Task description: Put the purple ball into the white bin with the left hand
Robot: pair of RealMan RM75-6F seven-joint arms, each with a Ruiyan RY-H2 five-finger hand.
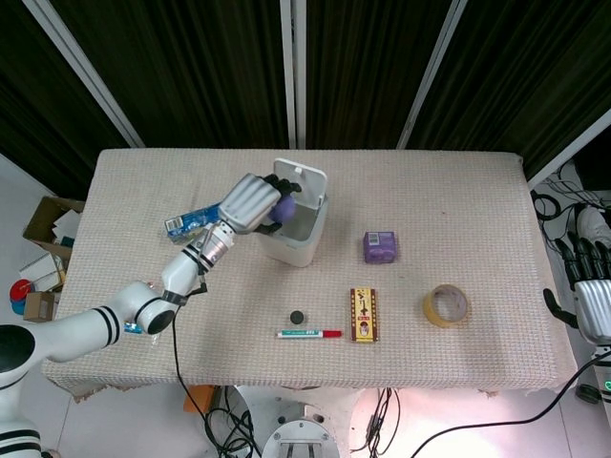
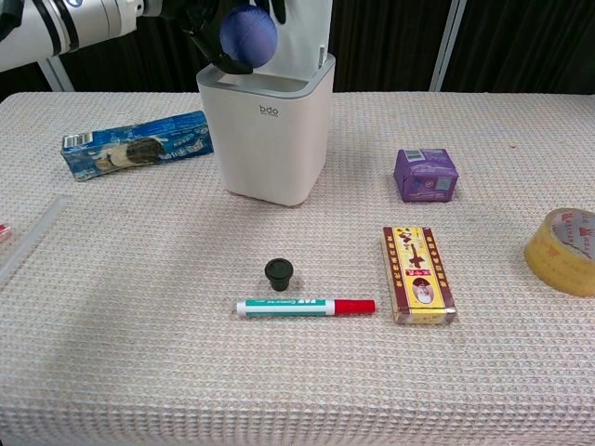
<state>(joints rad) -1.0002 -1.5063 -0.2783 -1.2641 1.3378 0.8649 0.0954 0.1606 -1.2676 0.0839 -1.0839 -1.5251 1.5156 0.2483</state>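
My left hand [image 1: 252, 201] has the purple ball [image 1: 284, 209] right over the open top of the white bin [image 1: 298, 246]. In the chest view the ball [image 2: 247, 35] hangs just above the bin's grey rim [image 2: 279, 85], with the dark fingers [image 2: 200, 28] of the left hand spread open around it. The bin's lid [image 1: 300, 180] stands up at the back. My right hand [image 1: 590, 294] shows at the right edge of the head view, off the table, fingers spread and holding nothing.
A blue snack pack [image 2: 138, 144] lies left of the bin. A purple box [image 2: 426, 175], a yellow-red box [image 2: 417, 273], a tape roll [image 2: 562, 250], a marker [image 2: 305, 306] and a black cap [image 2: 278, 272] lie to the front and right. A clear bag [image 1: 153, 307] sits at the left edge.
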